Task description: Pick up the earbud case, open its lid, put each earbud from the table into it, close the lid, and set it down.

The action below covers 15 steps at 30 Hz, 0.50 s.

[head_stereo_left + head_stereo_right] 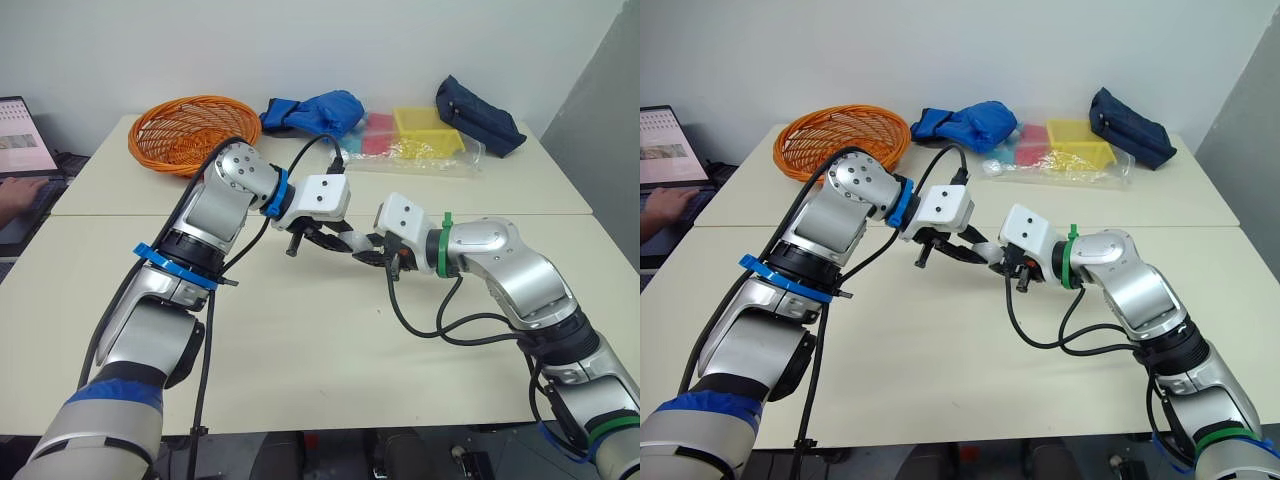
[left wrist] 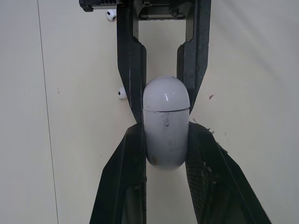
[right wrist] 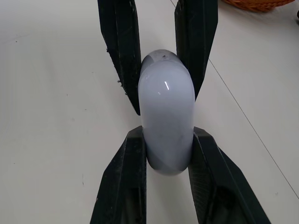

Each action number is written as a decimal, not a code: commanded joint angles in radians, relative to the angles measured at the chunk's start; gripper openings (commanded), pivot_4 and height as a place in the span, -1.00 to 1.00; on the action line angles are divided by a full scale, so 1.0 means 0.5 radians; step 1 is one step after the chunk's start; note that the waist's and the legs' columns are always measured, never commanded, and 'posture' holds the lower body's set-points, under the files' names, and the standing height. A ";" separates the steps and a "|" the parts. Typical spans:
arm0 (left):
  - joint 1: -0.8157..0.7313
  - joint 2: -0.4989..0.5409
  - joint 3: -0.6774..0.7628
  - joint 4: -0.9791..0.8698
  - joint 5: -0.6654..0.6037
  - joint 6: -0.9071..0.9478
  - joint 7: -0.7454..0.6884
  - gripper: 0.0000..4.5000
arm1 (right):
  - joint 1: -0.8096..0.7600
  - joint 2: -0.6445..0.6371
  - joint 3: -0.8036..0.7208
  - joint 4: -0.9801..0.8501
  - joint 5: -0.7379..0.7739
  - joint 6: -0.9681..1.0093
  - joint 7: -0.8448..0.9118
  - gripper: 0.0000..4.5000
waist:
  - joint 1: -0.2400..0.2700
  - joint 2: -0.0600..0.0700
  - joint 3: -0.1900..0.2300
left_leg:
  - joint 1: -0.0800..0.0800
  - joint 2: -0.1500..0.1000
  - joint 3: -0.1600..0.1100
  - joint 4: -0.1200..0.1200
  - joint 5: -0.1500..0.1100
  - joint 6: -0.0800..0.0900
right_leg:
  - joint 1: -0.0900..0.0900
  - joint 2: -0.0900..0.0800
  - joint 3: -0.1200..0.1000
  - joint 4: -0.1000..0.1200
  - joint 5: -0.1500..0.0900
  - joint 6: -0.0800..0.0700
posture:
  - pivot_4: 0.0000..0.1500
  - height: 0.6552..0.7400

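I have the glossy white, pill-shaped earbud case (image 2: 166,126) lifted off the cream table top (image 1: 300,350), hanging mid-table between the two arms and pinched from both ends at once. The left gripper (image 2: 166,135) is clamped narrow on the body of the case. The right gripper (image 3: 167,140) comes in from the opposite side, its jaws closed on the other end.

The case's long axis runs straight from one wrist to the other. The domed lid end points toward the right gripper, so I judge that arm the nearer one for working the lid while the left holds the body.

The left wrist view gives me the lid seam — a thin line just beyond the left fingertips (image 2: 138,135), with the right fingers flanking the dome past it. The right wrist view gives no seam, just a smooth curved face. On the table in the left wrist view lie a small white earbud (image 2: 122,94), close beside the jaws, and a second earbud (image 2: 110,15) farther off, both waiting — the lid looks closed.
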 commanded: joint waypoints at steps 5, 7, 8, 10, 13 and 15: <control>-0.008 -0.002 0.001 -0.043 -0.018 0.041 -0.022 -0.67 | -0.057 -0.024 -0.090 -0.070 0.013 -0.055 0.011 -0.48 | 0.000 0.000 0.000 | 0.000 0.000 0.000 0.000 0.000 0.000 | 0.000 0.000 0.000 0.000 0.000 0.000 | 1.00 1.00; -0.001 -0.001 0.002 -0.054 -0.025 0.049 -0.025 -0.67 | -0.059 -0.020 -0.091 -0.055 0.008 -0.064 0.011 -0.19 | 0.000 0.000 0.000 | 0.000 0.000 0.000 0.000 0.000 0.000 | 0.000 0.000 0.000 0.000 0.000 0.000 | 1.00 1.00; -0.001 -0.003 0.004 -0.051 -0.028 0.052 -0.023 -0.67 | -0.062 -0.018 -0.094 -0.048 0.003 -0.072 0.008 -0.04 | 0.000 0.000 0.000 | 0.000 0.000 0.000 0.000 0.000 0.000 | 0.000 0.000 0.000 0.000 0.000 0.000 | 1.00 1.00; -0.003 -0.006 0.008 -0.048 -0.030 0.058 -0.019 -0.67 | -0.065 -0.019 -0.099 -0.044 -0.001 -0.081 0.006 0.26 | 0.000 0.000 0.000 | 0.000 0.000 0.000 0.000 0.000 0.000 | 0.000 0.000 0.000 0.000 0.000 0.000 | 1.00 1.00; 0.016 0.000 0.032 -0.033 -0.049 0.100 -0.007 -0.67 | -0.050 -0.040 -0.180 -0.085 0.033 -0.036 -0.015 0.77 | 0.000 0.000 0.000 | 0.000 0.000 0.000 0.000 0.000 0.000 | 0.000 0.000 0.000 0.000 0.000 0.000 | 1.00 1.00; 0.061 -0.005 0.115 -0.058 -0.168 0.328 -0.003 -0.67 | 0.017 -0.049 -0.343 -0.234 0.143 0.041 -0.037 0.98 | 0.001 0.000 0.000 | 0.000 0.000 0.000 0.001 0.000 0.000 | 0.000 0.000 0.000 0.000 0.000 0.000 | 1.00 1.00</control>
